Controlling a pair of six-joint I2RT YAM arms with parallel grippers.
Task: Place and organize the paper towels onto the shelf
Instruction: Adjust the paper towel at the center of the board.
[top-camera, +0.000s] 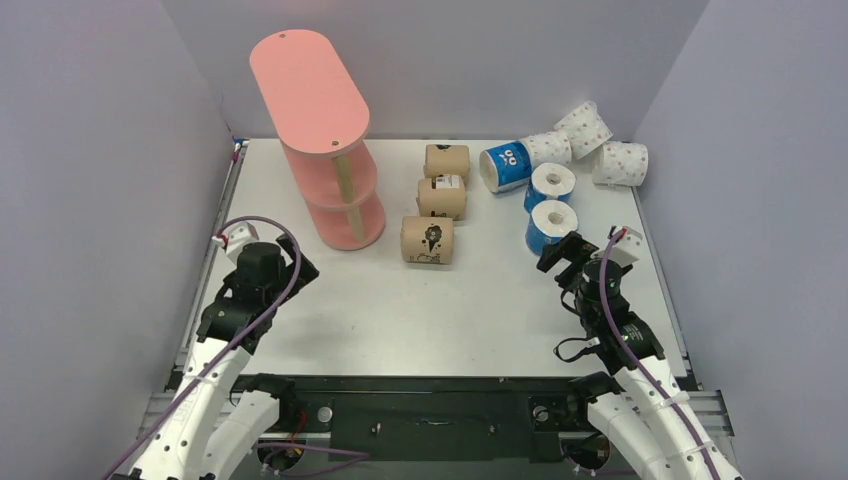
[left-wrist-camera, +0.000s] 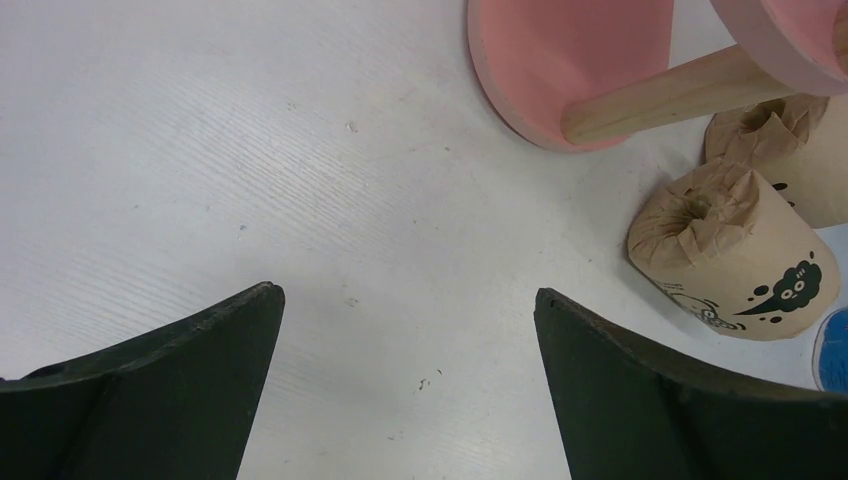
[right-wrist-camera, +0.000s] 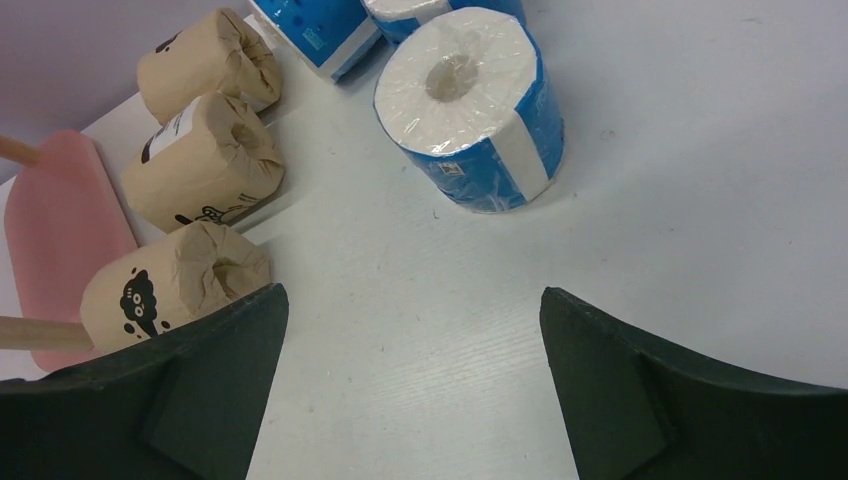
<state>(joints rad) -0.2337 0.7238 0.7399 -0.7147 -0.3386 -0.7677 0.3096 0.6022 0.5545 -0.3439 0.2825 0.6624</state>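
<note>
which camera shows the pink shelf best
The top external view: the shelf stands whole there, with all three tiers in frame. The left wrist view catches only the edges of two tiers and one wooden post. The right wrist view shows just a strip of one tier at its left edge.

Salmon-pink shelf (top-camera: 308, 90), brown black-printed rolls (top-camera: 427, 240), blue rolls (top-camera: 550, 226), pink-dotted white rolls (top-camera: 620, 163)

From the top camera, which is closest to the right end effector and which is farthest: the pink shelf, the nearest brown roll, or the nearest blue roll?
1. Nearest blue roll, standing just beyond the right end effector.
2. Nearest brown roll, lying on its side, farther left.
3. Pink shelf, far left, beyond the brown roll.
</note>
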